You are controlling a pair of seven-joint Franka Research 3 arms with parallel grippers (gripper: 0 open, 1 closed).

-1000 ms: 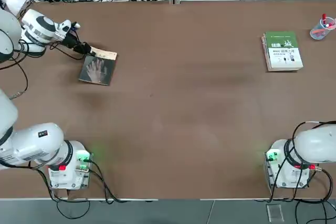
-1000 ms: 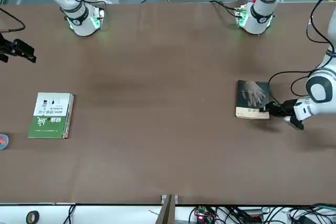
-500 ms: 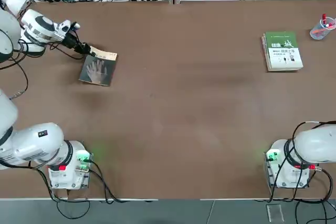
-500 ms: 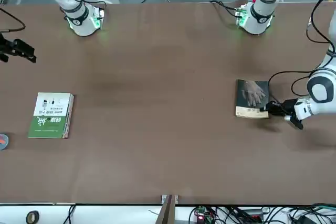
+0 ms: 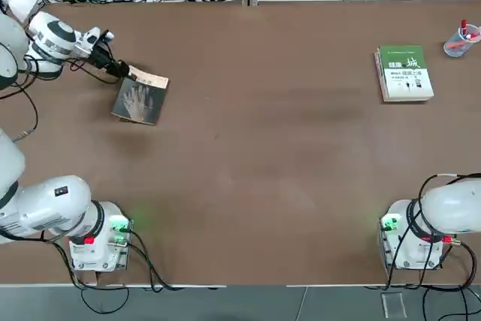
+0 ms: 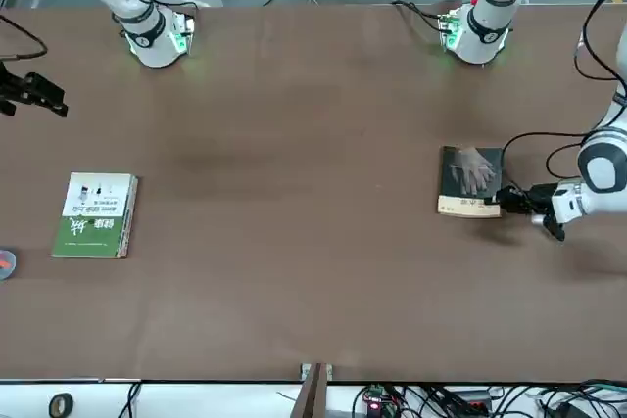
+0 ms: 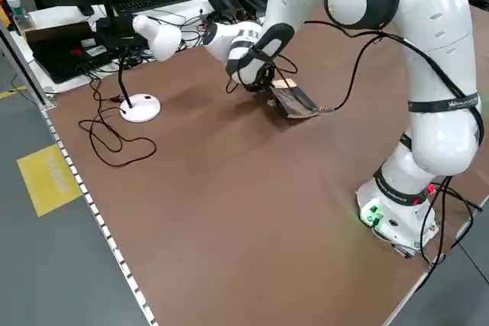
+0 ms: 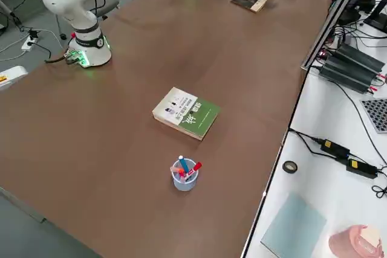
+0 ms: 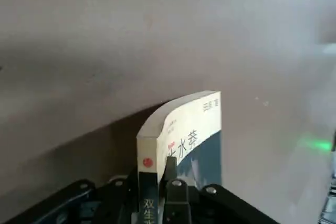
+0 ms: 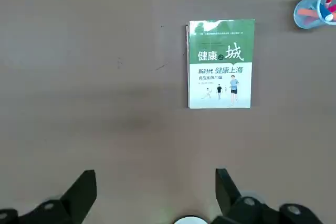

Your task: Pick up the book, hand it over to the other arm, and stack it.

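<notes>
— While the right gripper (image 10: 152, 192) hangs open above the bench (image 5: 263, 148), where's the thin dark-grey paperback book (image 5: 140, 100)?

— Far left, tan corner pinched in the left gripper (image 5: 122, 71).

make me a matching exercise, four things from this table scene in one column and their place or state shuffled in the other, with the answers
Things:
1. book
2. green-and-white book
3. pen cup
4. right gripper

Places or states:
A. open, holding nothing, above the table
B. lying flat and untouched on the robot's right side of the table
C. pinched at one edge by the shut left gripper
D. standing near the table's far right corner, beside the green-and-white book

Pairs: 1-C, 2-B, 3-D, 4-A
</notes>
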